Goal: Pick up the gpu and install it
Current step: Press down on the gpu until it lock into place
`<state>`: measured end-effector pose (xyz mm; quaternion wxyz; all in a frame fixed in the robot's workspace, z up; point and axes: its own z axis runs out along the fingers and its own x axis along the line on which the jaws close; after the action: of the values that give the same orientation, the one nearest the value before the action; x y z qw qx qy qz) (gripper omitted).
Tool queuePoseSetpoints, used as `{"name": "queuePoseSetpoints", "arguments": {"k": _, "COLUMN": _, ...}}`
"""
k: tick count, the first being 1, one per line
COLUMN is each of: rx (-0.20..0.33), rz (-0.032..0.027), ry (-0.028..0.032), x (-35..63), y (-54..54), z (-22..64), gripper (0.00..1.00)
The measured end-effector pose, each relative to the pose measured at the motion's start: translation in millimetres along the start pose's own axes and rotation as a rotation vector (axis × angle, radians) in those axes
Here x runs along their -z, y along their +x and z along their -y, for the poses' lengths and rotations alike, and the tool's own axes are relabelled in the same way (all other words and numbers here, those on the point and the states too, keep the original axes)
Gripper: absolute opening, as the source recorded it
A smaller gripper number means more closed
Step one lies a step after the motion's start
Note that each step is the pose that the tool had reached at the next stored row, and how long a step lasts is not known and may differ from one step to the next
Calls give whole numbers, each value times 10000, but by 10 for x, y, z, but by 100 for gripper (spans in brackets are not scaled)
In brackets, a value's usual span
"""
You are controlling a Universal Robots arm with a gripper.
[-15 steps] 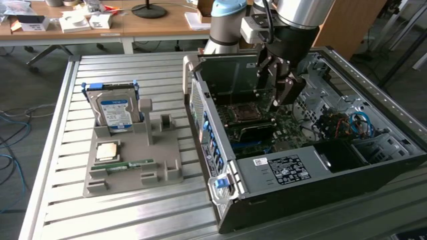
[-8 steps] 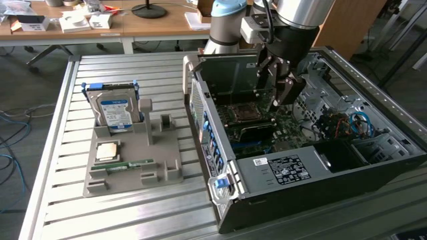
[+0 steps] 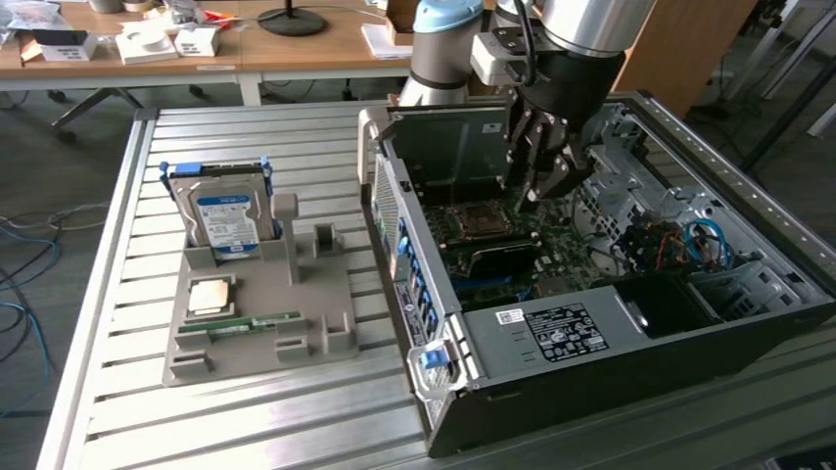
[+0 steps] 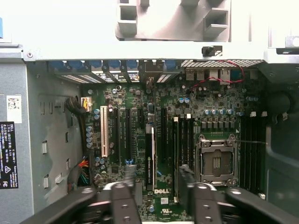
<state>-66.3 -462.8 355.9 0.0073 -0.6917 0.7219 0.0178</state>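
In the case, gpu (image 4: 153,156) seated edge-on, dark

Exterior view: high, angled down over the counter (image 3: 261,411), taking in the whole open computer case (image 3: 627,372) from moderately far.
Wrist view: close, facing straight into the case at the motherboard (image 4: 163,126).
Shared by the 2 views: motherboard and processor socket (image 4: 216,161).

Thin, dark, flat rectangular gpu card (image 3: 494,257) in the open black computer case (image 3: 549,328)
It stands upright and edge-on (image 4: 153,156) in a slot mid-way across the green motherboard (image 4: 140,100).
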Motion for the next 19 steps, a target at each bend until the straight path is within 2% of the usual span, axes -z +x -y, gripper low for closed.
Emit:
{"name": "queuePoseSetpoints", "arguments": {"k": 1, "rx": 0, "rz": 0, "ry": 0, "x": 0, "y": 0, "z": 0, "gripper": 44}}
{"name": "queuePoseSetpoints", "arguments": {"k": 2, "rx": -1, "rz": -1, "ry": 0, "x": 0, "y": 0, "z": 0, "gripper": 44}}
{"name": "queuePoseSetpoints", "arguments": {"k": 4, "rx": 0, "rz": 0, "ry": 0, "x": 0, "y": 0, "z": 0, "gripper": 33}}
{"name": "queuePoseSetpoints", "arguments": {"k": 5, "rx": 0, "rz": 0, "ry": 0, "x": 0, "y": 0, "z": 0, "gripper": 33}}
{"name": "queuePoseSetpoints", "arguments": {"k": 7, "rx": 0, "rz": 0, "ry": -1, "x": 0, "y": 0, "z": 0, "gripper": 21}}
{"name": "queuePoseSetpoints", "arguments": {"k": 8, "rx": 0, "rz": 0, "ry": 0, "x": 0, "y": 0, "z": 0, "gripper": 21}}
{"name": "queuePoseSetpoints", "arguments": {"k": 10, "rx": 0, "rz": 0, "ry": 0, "x": 0, "y": 0, "z": 0, "gripper": 11}}
{"name": "queuePoseSetpoints", "arguments": {"k": 19, "rx": 0, "rz": -1, "ry": -1, "x": -29, "y": 1, "z": 0, "gripper": 11}}
